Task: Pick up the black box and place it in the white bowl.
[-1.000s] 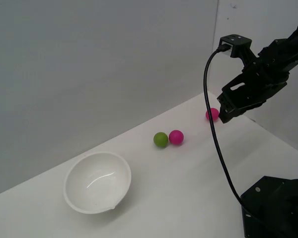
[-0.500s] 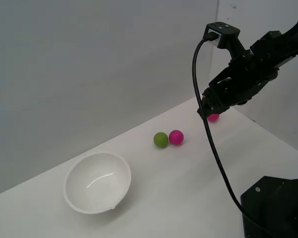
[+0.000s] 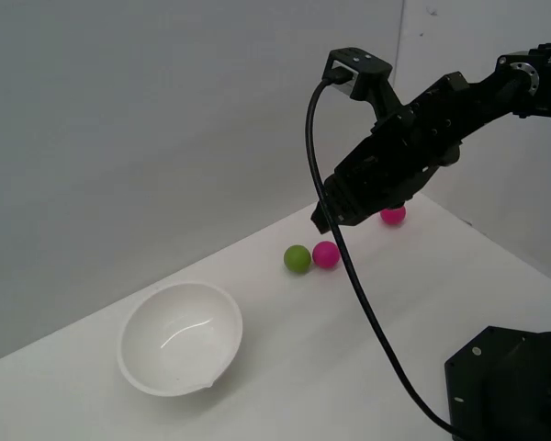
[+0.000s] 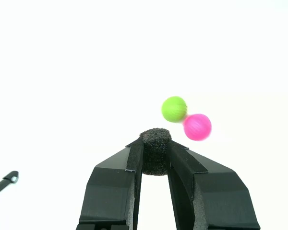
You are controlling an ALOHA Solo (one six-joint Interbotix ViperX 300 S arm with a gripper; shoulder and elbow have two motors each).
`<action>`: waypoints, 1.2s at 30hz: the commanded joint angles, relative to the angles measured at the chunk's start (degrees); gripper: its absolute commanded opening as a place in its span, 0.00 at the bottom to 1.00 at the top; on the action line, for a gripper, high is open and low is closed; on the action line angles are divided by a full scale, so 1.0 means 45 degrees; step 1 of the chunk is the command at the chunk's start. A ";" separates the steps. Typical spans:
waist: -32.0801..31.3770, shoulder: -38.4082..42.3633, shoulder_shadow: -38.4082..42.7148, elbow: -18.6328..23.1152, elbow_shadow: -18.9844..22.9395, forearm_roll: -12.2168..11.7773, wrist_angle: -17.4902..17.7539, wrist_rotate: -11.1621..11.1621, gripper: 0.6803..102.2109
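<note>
My gripper is shut on the black box, a small matte black foam piece held between the two fingertips. In the exterior view the gripper hangs in the air above the table, just above and to the right of the green ball; the box itself cannot be made out there. The white bowl sits on the table at the exterior view's lower left, empty, well apart from the gripper. The bowl is out of the wrist view.
A green ball and a magenta ball touch each other mid-table; both show in the wrist view. Another magenta ball lies further back right. The black robot base fills the lower right. A grey wall stands behind.
The arm has swung towards the exterior view's left, from beside the far magenta ball to above the green and magenta pair, staying raised off the table.
</note>
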 commanded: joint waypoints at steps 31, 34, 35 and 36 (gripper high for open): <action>-0.5137 -0.4023 -0.4004 -0.2656 -0.2773 -0.0293 -0.2598 -0.1074 0.02; -0.5371 -0.4395 -0.4355 -0.2793 -0.2891 -0.0293 -0.2793 -0.1074 0.02; -0.5488 -0.4492 -0.4453 -0.2832 -0.2910 -0.0293 -0.2871 -0.1074 0.02; -0.5566 -0.4609 -0.4570 -0.2852 -0.2930 -0.0293 -0.2930 -0.1074 0.02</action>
